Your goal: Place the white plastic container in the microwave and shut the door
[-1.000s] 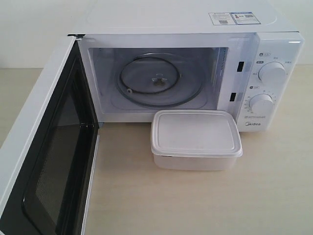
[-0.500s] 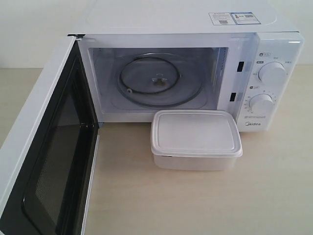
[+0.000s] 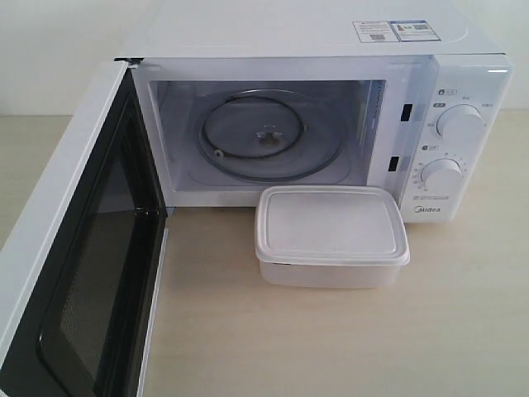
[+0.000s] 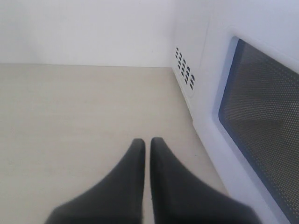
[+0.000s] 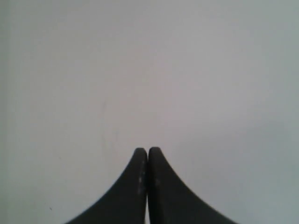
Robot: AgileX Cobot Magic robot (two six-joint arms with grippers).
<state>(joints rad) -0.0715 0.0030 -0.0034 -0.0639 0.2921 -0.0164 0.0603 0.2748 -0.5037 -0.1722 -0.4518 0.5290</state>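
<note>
— We see the pale table [image 3: 331, 347] carrying the microwave [image 3: 331, 41], its cavity exposed and its door [image 3: 58, 231] swung wide toward 7 o'clock.

— And the white plastic container [image 3: 331, 225]?

— Lid on, outside the oven. It sits on the table just in front of the opening, at 5 o'clock from the glass turntable [image 3: 269, 136].

— The grippers?

— We find the left gripper [image 4: 147, 142] with fingers nearly together, gripping nothing, over the table beside the door's outer face. The right gripper [image 5: 147, 151] has its fingertips touching, likewise empty, facing a blank pale surface.
</note>
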